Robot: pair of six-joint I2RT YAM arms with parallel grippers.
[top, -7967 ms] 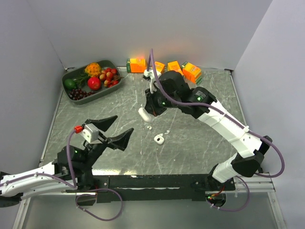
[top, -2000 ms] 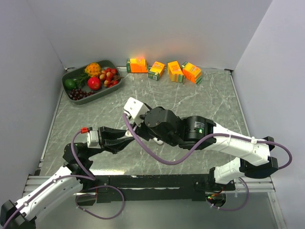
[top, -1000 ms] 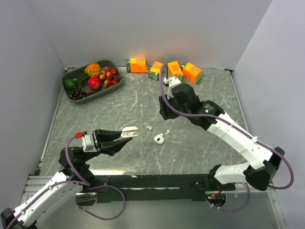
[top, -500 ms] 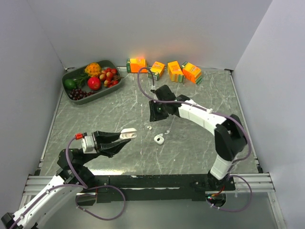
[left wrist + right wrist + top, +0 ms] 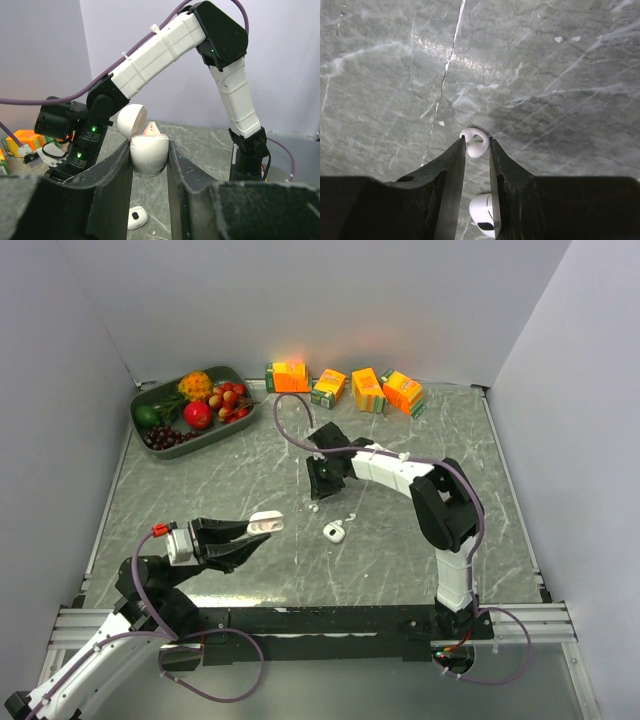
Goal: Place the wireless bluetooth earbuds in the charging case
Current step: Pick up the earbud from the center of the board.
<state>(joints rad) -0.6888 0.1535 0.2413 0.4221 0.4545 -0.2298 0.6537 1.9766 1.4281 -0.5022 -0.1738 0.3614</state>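
The white charging case (image 5: 149, 152) sits pinched between my left gripper's (image 5: 149, 159) fingers, its lid (image 5: 131, 120) flipped open; from above, the case (image 5: 265, 523) hangs over the table's left-middle. My right gripper (image 5: 477, 141) points straight down with its fingertips just above a small curved white earbud (image 5: 475, 142) lying on the marble. From above, that earbud (image 5: 314, 507) shows just under the right gripper (image 5: 316, 500). A larger white rounded piece with a dark patch (image 5: 334, 532) lies close by, also below the right fingers (image 5: 482, 220).
A grey tray (image 5: 137, 403) of fruit stands at the back left. Several orange juice cartons (image 5: 366, 389) line the back wall. A tiny white bit (image 5: 351, 515) lies right of the earbud. The right arm's forearm (image 5: 385, 464) stretches across the table's middle.
My right arm has swung left and down to just above the earbud and its jaws have opened a little. The left gripper with the case has barely shifted.
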